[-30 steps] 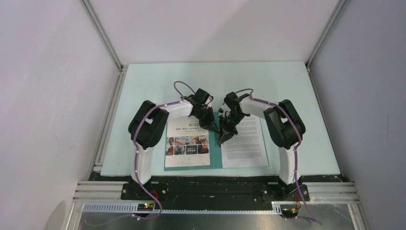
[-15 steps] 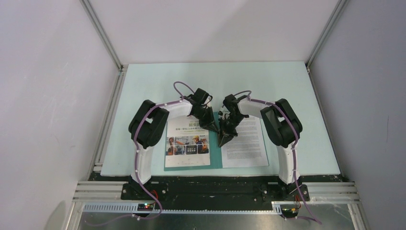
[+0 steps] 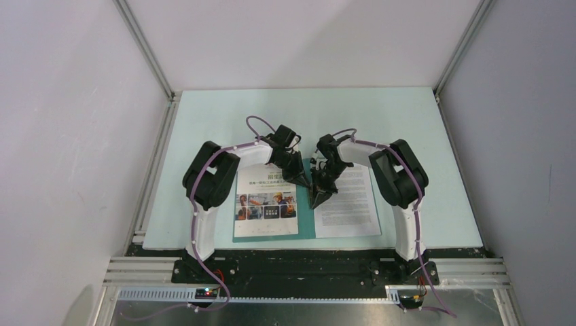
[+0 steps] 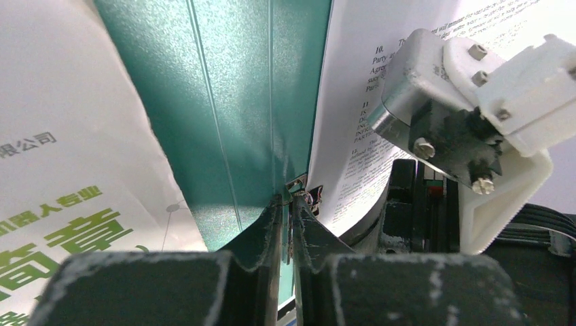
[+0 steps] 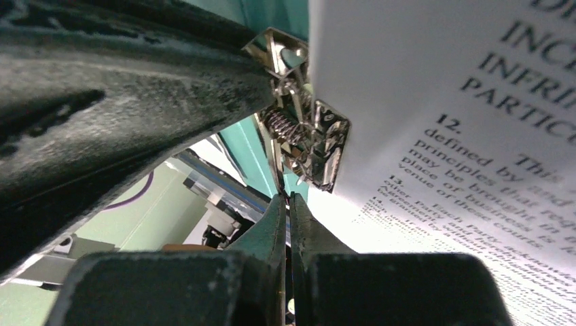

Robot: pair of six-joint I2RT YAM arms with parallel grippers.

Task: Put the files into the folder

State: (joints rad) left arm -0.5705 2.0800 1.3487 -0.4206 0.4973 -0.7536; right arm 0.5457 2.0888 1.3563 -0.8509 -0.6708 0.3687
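Teal-green, thin flat folder [image 3: 307, 221] lies open on the pale bench [image 3: 407, 122]. We note the white brochure sheet with colour photos [image 3: 266, 204] on its left half and the white sheet of dense black text [image 3: 350, 204] on its right half. Left jaws and right jaws are both drawn together, tips at the spine by the small metal spring clip [image 5: 302, 132].

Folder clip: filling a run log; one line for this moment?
left claw: shut at spine of teal-green folder | right claw: shut by small metal clip | white black-text sheet: edge at clip
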